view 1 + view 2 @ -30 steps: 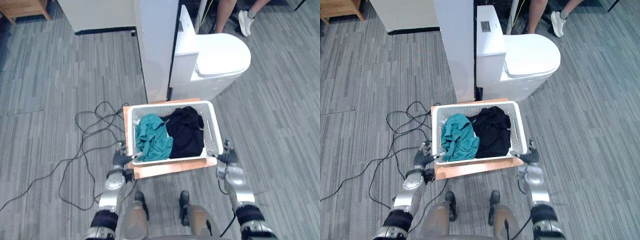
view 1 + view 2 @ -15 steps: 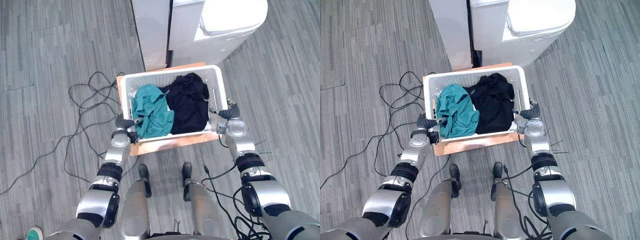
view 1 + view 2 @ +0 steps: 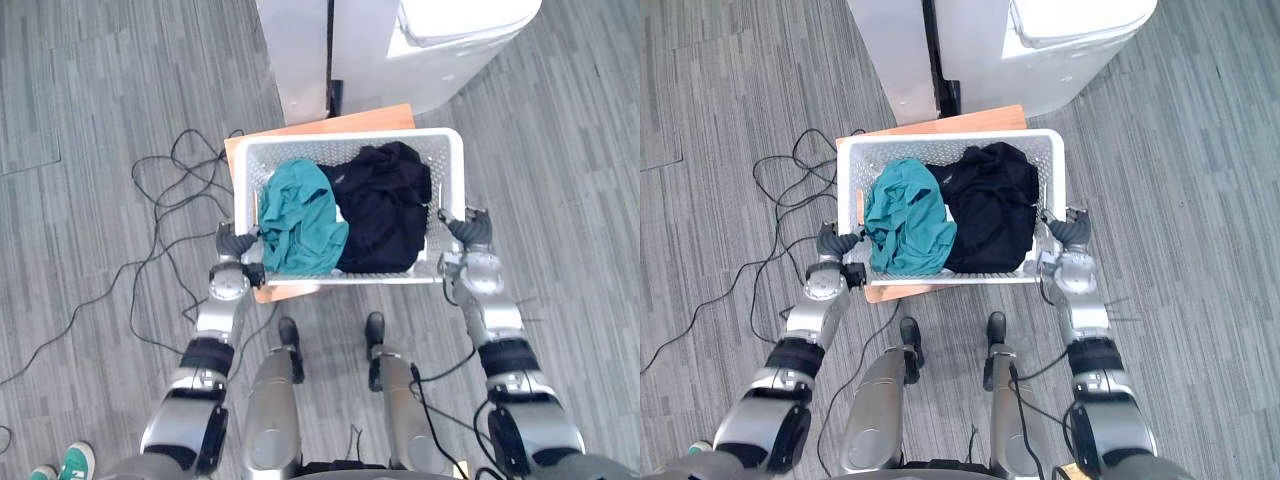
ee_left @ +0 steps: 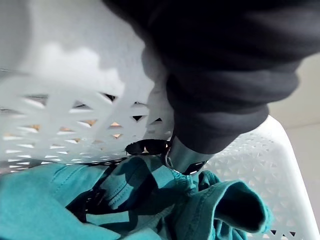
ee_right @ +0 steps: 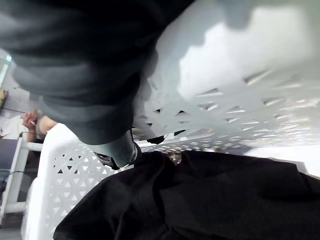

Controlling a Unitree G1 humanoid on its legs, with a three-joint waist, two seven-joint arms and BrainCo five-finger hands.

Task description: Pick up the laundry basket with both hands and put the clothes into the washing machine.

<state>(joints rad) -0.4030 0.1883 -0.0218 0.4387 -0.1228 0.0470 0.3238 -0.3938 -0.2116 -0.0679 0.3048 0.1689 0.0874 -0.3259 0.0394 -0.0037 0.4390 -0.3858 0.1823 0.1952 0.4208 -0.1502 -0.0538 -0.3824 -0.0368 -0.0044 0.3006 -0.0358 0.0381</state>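
The white laundry basket (image 3: 350, 134) holds a teal garment (image 3: 300, 222) on its left and a black garment (image 3: 388, 212) on its right. My left hand (image 3: 236, 244) grips the basket's left side, with fingers (image 4: 180, 152) hooked over the wall above the teal cloth. At the right side my right hand (image 3: 470, 230) grips likewise, its fingers (image 5: 119, 150) curled inside by the black cloth. The basket overhangs the near edge of an orange wooden board (image 3: 330, 122). Beyond it stands the white toilet (image 3: 450, 40), lid down.
A white pillar (image 3: 295, 50) stands left of the toilet, just past the board. A person's green shoes (image 3: 65, 465) show at the lower left on the grey plank floor (image 3: 560, 180).
Both hands have curled shut on the basket's sides. The basket has come toward me, partly over the board's near edge. The head view has tipped down and shifted.
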